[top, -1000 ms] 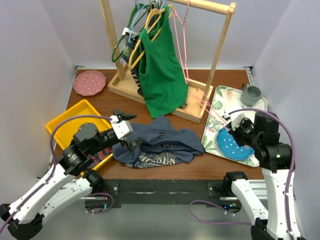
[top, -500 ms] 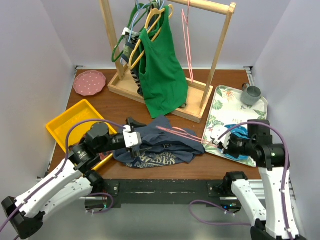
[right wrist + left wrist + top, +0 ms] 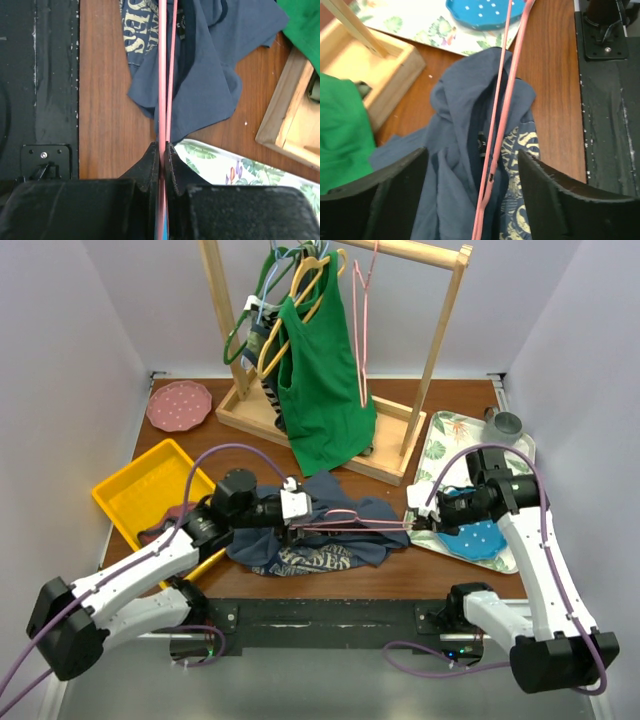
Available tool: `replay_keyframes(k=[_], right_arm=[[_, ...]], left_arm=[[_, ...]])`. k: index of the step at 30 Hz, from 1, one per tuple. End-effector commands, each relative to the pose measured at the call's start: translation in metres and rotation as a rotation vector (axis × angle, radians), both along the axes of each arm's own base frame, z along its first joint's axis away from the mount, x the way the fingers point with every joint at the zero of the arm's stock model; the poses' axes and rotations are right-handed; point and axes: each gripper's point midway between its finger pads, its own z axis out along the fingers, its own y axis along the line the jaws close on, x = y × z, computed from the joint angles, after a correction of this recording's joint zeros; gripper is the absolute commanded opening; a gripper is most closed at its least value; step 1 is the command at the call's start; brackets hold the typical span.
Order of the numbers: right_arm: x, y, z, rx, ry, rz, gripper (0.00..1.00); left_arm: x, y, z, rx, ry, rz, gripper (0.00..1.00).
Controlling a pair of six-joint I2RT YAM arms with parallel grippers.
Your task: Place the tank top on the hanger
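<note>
The navy tank top [image 3: 335, 545] lies crumpled on the table in front of the rack, its pale print showing near the front. The pink hanger [image 3: 350, 522] is held well above it. My right gripper [image 3: 414, 525] is shut on the hanger's wire at its right end, as the right wrist view shows [image 3: 163, 150], with the hanger [image 3: 162, 75] running out over the tank top [image 3: 210, 65]. My left gripper [image 3: 300, 512] is open at the hanger's left end. In the left wrist view the hanger [image 3: 502, 110] passes between the open fingers [image 3: 550, 200], above the tank top [image 3: 455, 150].
A wooden rack [image 3: 340, 445] stands at the back with a green tank top [image 3: 320, 380], several hangers and another pink hanger [image 3: 362, 330]. A yellow tray [image 3: 140, 490] and pink plate [image 3: 178, 405] lie left. A floral tray [image 3: 450, 445] with a blue plate [image 3: 478, 538] and grey mug [image 3: 503, 425] lies right.
My right gripper has carried the pink hanger from beside the rack down and left until it lies over the tank top. My left gripper has moved right to the hanger's end.
</note>
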Motion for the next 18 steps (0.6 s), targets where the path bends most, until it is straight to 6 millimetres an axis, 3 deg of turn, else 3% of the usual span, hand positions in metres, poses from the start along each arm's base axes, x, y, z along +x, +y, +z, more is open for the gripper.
replay_keyframes(k=[1,4,5,7,8,10,11,14,18], right_arm=[[-0.025,0.011,0.012,0.070,0.083,0.064,0.00],[-0.022,0.013,0.010,0.077,0.100,0.070,0.00],[-0.021,0.013,0.008,0.075,0.104,0.072,0.01],[-0.017,0.013,0.006,0.071,0.114,0.061,0.13],[-0.014,0.013,0.005,0.070,0.125,0.052,0.28],[-0.011,0.015,0.005,0.064,0.132,0.055,0.44],[-0.008,0.017,0.007,0.054,0.133,0.069,0.57],[-0.005,0.032,0.020,0.053,0.128,0.109,0.67],[0.000,0.061,0.036,0.085,0.147,0.142,0.72]], left_arm=[[-0.001,-0.018,0.023,-0.074,-0.015,-0.068,0.70],[-0.002,-0.020,0.016,-0.063,0.023,-0.070,0.28],[-0.001,-0.020,0.016,-0.061,0.029,-0.064,0.00],[-0.001,-0.018,0.018,-0.069,0.051,-0.038,0.00],[-0.001,-0.018,0.020,-0.076,0.055,-0.032,0.00],[-0.006,-0.019,0.028,-0.123,0.081,-0.027,0.00],[-0.008,-0.020,0.030,-0.139,0.092,-0.032,0.00],[-0.009,-0.022,0.034,-0.170,0.130,-0.006,0.00],[-0.011,-0.027,0.037,-0.185,0.164,0.007,0.00]])
